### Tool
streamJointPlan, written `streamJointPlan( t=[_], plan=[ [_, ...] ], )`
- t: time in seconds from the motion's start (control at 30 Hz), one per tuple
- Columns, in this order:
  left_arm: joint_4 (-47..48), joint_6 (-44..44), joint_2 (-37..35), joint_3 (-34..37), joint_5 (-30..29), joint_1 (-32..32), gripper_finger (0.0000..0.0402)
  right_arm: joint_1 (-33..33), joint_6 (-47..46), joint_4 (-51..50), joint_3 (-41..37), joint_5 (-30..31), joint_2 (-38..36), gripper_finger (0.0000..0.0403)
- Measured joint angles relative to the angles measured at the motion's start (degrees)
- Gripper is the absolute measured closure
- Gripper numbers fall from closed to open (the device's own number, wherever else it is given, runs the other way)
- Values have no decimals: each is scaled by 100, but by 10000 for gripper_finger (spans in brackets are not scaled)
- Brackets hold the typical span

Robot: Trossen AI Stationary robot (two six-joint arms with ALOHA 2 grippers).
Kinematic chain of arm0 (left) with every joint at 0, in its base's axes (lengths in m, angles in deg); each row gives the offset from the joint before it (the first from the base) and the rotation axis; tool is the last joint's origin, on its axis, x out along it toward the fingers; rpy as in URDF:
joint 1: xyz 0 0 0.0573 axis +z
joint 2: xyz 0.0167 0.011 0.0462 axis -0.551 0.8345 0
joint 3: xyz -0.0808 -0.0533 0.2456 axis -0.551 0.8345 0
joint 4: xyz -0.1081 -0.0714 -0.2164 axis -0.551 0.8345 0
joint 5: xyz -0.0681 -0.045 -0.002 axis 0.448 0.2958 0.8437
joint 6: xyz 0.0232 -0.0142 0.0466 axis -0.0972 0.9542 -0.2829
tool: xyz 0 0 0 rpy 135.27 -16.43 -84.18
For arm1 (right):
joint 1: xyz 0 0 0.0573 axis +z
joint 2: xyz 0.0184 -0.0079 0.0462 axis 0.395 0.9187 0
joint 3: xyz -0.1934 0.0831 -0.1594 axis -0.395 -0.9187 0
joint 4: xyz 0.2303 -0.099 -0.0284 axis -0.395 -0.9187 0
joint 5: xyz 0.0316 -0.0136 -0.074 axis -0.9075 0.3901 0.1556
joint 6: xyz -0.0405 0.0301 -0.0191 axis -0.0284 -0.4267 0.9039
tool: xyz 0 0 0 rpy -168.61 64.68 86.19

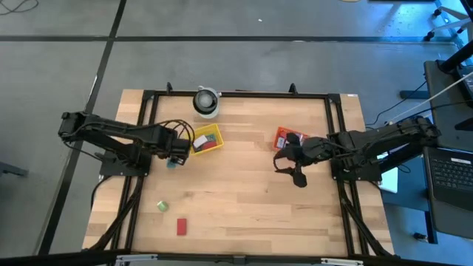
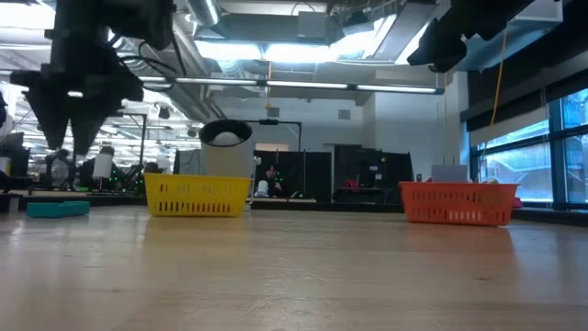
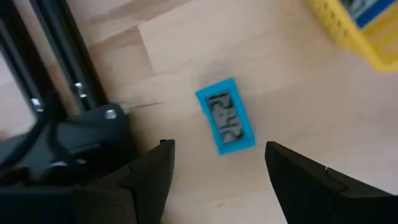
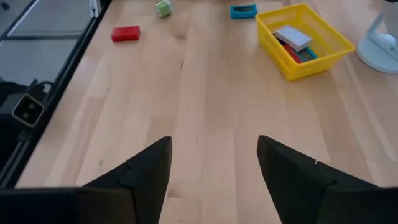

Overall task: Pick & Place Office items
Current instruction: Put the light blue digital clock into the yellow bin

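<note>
Left gripper point(image 3: 214, 171) poised above the table point(image 1: 251, 199), fingers spread apart with nothing between them. Directly below, a teal block point(image 3: 225, 115) lying flat on the wood, just beside the yellow mesh basket point(image 1: 207, 140) on its left-arm side. Only one corner of that basket caught in the left wrist view; the block's face marked with some pattern too blurred to read. From table height, the same block visible as a thin sliver at the far left, the gripper's tips hanging over it and clear of the surface.

Right gripper point(image 4: 213, 165) held over bare wood near the orange mesh basket point(image 1: 287, 138), fingers parted and empty. Partly covered from above by the right arm, that basket; contents impossible to make out there, and from table height only something pale peeking over its rim.

Inside the yellow basket, a white block point(image 4: 292, 36) resting on a red and a blue piece, both mostly buried. Toward the front left of the table, a green block point(image 1: 162, 206) and a red block point(image 1: 182, 225), lying well apart from both baskets.

Behind the yellow basket, a white round object point(image 1: 206, 102) at the table's back edge, cut off in the right wrist view; its nature unclear.
</note>
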Motion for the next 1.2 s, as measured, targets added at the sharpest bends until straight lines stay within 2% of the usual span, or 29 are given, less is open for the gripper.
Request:
streamJointPlan(
  t=[0.3, 0.57, 0.7, 0.83, 1.0, 1.2],
  plan=[
    [-487, 880, 320, 70, -135, -96, 155, 271, 215, -29, 0, -74, 0, 165],
    [-490, 844, 875, 76, -106, -62, 155, 452, 133, -36, -2, -74, 0, 165],
    [-578, 774, 1059, 265, 132, 9, 155, 567, 51, -36, -2, -74, 0, 165],
    [-875, 776, 1089, 553, 203, 42, 155, 694, 46, -36, -2, -19, 0, 165],
    [-1680, 624, 985, 803, 149, 83, 155, 802, 46, -36, -2, -8, 0, 165],
    [-2009, 534, 956, 1148, 271, 265, 155, 808, 46, -34, -2, -7, 0, 165]
  ],
)
